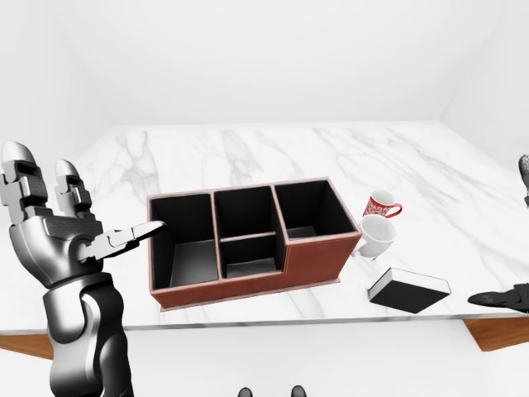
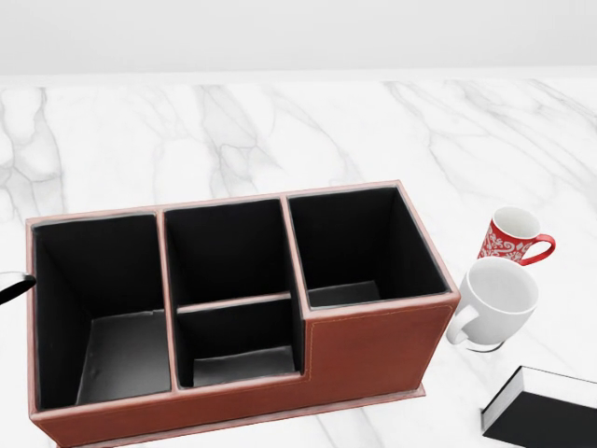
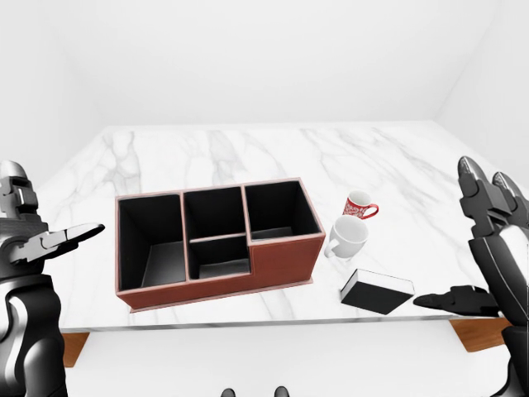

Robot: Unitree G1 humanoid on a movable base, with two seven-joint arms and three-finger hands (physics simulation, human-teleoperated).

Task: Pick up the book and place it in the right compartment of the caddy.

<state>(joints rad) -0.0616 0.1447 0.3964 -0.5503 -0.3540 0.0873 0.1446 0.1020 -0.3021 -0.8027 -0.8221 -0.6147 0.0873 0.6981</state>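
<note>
Black hardcover book with white page edges (image 2: 546, 413) cut by head view's bottom-right corner; brown leather caddy with black lining (image 2: 373, 350) clipped along the same bottom edge; right robot hand (image 1: 512, 296) mostly beyond left-eye view's right border; left robot hand (image 3: 37, 240) cropped at right-eye view's left edge; red patterned mug (image 2: 511, 238) partly hidden behind white mug (image 2: 494, 301).

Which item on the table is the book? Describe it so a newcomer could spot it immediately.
On the marble table, find the brown caddy. To its right in the left-eye view stand a white mug and a red mug; the book lies just below them, near the table's edge. It is the only flat, black, white-edged slab.
</note>
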